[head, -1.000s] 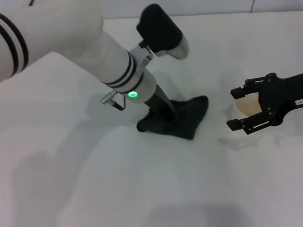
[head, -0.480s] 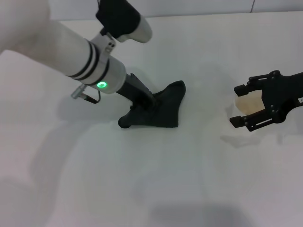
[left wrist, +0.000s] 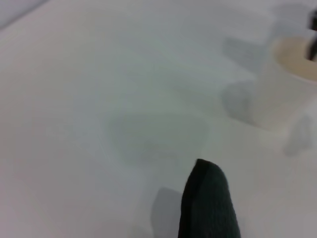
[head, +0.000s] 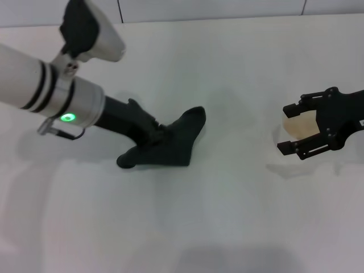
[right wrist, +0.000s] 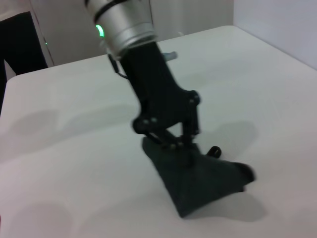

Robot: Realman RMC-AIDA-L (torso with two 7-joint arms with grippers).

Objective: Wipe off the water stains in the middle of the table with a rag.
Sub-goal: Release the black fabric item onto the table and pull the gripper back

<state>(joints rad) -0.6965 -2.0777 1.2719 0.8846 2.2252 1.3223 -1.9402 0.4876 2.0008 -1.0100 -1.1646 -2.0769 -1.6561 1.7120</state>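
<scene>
My left gripper (head: 154,136) is shut on the dark green-black rag (head: 173,142) and holds it partly lifted over the white table (head: 227,216), left of the middle. The rag also shows in the right wrist view (right wrist: 198,183), under the left gripper (right wrist: 173,144), and its tip shows in the left wrist view (left wrist: 208,203). No orange-brown blotch shows on the table; only a faint dull patch (left wrist: 158,131) lies beyond the rag's tip. My right gripper (head: 286,129) stays at the right, its jaws on either side of a white cup (head: 300,126).
The cup is beige inside and stands at the right side of the table; it also shows in the left wrist view (left wrist: 290,79). The table's back edge meets a wall (head: 199,8). Bare tabletop lies in front of the rag.
My left gripper has dragged the rag across the table to the left, away from the cup. The right gripper has shifted only slightly.
</scene>
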